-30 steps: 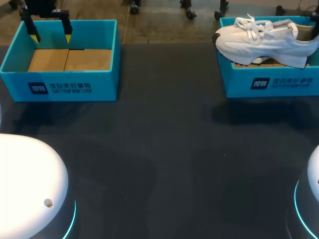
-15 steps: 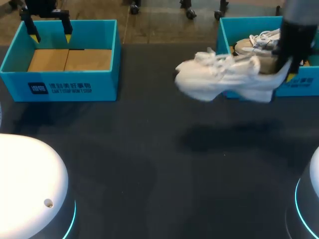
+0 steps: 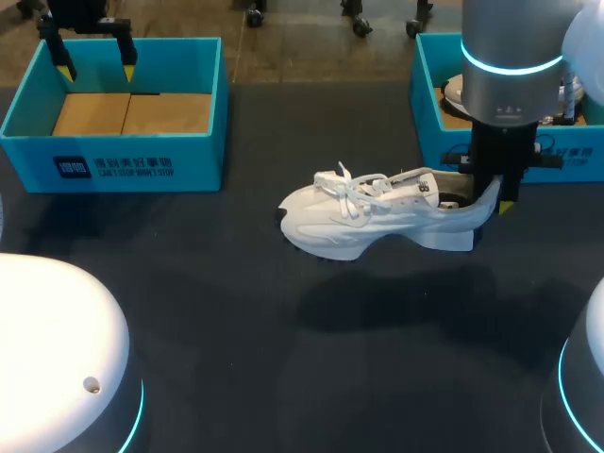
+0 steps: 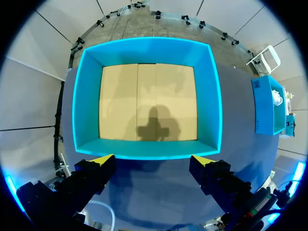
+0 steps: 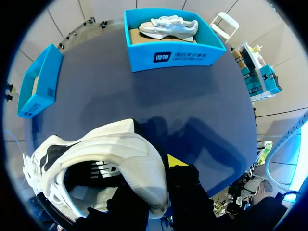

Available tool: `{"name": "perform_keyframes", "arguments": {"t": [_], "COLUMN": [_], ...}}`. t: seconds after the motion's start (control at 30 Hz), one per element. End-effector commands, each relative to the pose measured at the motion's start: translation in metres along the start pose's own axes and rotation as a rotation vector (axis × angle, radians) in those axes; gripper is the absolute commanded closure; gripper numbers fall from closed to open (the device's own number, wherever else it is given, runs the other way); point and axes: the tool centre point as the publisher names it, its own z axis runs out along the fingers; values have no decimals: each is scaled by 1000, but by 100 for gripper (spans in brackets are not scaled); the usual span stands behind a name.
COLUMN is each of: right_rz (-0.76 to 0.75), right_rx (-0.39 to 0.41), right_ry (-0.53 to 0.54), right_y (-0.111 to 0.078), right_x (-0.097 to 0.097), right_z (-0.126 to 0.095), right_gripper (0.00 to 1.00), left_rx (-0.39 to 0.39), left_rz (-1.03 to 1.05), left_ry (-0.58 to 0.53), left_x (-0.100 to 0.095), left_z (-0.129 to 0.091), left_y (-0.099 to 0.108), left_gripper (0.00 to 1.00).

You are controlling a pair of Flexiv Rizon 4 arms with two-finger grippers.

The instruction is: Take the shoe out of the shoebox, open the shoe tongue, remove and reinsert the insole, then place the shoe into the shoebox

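Note:
A white laced shoe (image 3: 377, 212) hangs level above the table's middle, toe pointing left. My right gripper (image 3: 491, 195) is shut on its heel collar; in the right wrist view the shoe (image 5: 106, 154) fills the space by the gripper (image 5: 155, 168), one finger inside the opening and one yellow fingertip (image 5: 175, 160) outside. Behind it stands the right blue shoebox (image 3: 429, 113), (image 5: 178, 57), holding a second white shoe (image 5: 168, 25). My left gripper (image 3: 94, 58), (image 4: 153, 161) hovers open over the empty left blue box (image 3: 113, 165), (image 4: 147, 150).
The two blue boxes stand at the table's far left and far right. The left box shows only its cardboard floor (image 4: 147, 101). Dark tabletop (image 3: 283, 330) spreads under and in front of the hanging shoe.
My right arm has lifted the shoe out of the right shoebox and carried it left and toward the front, over the table's middle. The left arm has stayed where it was.

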Motion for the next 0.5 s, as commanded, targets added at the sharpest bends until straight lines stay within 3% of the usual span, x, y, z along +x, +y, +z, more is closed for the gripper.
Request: {"name": "perform_keyframes", "arguments": {"t": [0.03,0.2,0.5], "right_rz": [-1,-1,-23], "right_rx": [6,6,5], "right_ry": [3,3,-19], "right_y": [3,3,-56], "right_x": [0,0,79], "right_z": [-1,-1,39], "right_gripper": [100,100,100], "left_rx": [0,0,0], "left_rz": [0,0,0], "left_ry": [0,0,0], "left_x": [0,0,0], "left_z": [0,0,0], "left_y": [0,0,0], "left_gripper": [0,0,0]}}
